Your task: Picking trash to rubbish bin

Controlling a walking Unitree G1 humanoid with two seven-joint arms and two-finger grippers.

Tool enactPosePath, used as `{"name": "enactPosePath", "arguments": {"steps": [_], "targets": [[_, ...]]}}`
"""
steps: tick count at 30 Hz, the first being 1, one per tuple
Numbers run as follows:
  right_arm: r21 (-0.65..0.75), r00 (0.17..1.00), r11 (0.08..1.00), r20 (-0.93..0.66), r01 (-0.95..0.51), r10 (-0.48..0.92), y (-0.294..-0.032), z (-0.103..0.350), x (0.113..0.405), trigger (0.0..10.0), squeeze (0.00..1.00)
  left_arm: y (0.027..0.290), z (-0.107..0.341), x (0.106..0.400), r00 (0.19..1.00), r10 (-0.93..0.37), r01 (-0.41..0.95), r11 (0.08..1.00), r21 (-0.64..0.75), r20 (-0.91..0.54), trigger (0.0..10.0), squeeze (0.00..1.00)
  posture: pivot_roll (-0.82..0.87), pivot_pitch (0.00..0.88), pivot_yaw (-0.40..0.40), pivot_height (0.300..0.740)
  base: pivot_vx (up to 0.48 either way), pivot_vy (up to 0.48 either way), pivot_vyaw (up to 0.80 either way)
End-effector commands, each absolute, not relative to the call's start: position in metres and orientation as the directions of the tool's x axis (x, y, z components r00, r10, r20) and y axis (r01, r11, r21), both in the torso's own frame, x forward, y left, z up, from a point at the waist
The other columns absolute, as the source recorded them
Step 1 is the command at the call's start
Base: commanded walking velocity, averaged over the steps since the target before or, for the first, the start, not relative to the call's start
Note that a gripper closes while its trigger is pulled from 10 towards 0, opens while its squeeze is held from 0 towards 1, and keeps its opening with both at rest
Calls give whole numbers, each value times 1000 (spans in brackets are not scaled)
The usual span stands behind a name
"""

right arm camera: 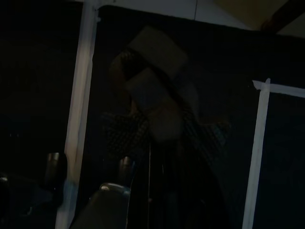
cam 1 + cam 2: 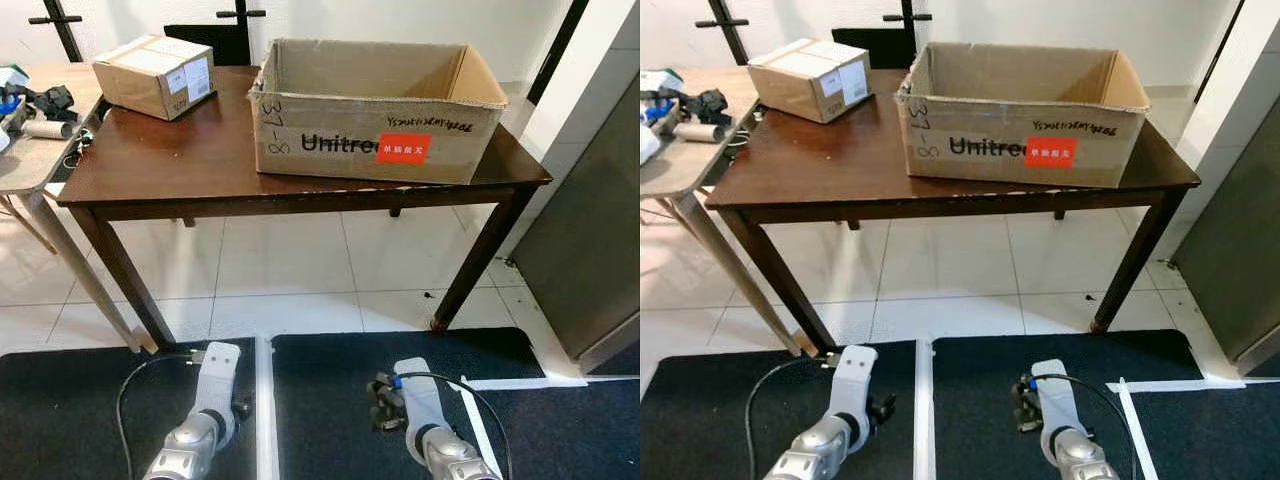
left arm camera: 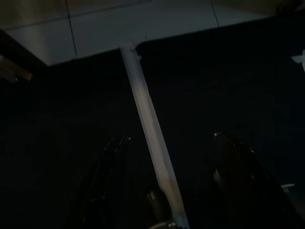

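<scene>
Below, left tool (image 3: 167,167) spread wide over the black mat (image 3: 228,86), empty; right tool (image 2: 385,400) pinching crumpled trash (image 1: 157,86).

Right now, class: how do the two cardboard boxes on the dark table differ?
The large box stands open-topped; the small box is sealed shut. The large box bears black lettering and a red sticker; the small box carries a white label. The large box sits right, the small one far left. Both are brown cardboard.
</scene>
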State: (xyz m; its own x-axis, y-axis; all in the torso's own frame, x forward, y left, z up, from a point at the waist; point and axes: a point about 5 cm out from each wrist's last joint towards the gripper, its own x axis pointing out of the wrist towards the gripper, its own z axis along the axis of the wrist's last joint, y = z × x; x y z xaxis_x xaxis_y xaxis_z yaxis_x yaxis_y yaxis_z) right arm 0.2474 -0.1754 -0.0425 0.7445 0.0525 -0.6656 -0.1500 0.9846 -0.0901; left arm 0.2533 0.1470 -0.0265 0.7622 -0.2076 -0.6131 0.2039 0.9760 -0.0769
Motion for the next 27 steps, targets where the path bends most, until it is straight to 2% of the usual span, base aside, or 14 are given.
{"name": "enactPosePath", "arguments": {"steps": [1,16,24,27], "targets": [[-85,733,986,-678,-143,48,-176,-46,243,10000,0,148,-29,250,754,-204,205,976,-72,-625,10000,0,-34,87,16,740,368,0,0],[-72,730,989,-682,-130,46,-176,-46,243,10000,0,147,-28,251,757,-210,214,974,-70,-619,10000,0,-34,88,20,740,387,0,0],[-63,723,991,-689,-118,42,-176,-47,241,10000,0,147,-27,252,757,-215,222,973,-67,-617,10000,0,-35,88,24,740,368,0,-756],[-67,727,991,-686,-118,40,-177,-47,242,10000,0,147,-27,252,756,-217,225,972,-66,-617,10000,0,-36,86,25,740,347,0,-196]]}}
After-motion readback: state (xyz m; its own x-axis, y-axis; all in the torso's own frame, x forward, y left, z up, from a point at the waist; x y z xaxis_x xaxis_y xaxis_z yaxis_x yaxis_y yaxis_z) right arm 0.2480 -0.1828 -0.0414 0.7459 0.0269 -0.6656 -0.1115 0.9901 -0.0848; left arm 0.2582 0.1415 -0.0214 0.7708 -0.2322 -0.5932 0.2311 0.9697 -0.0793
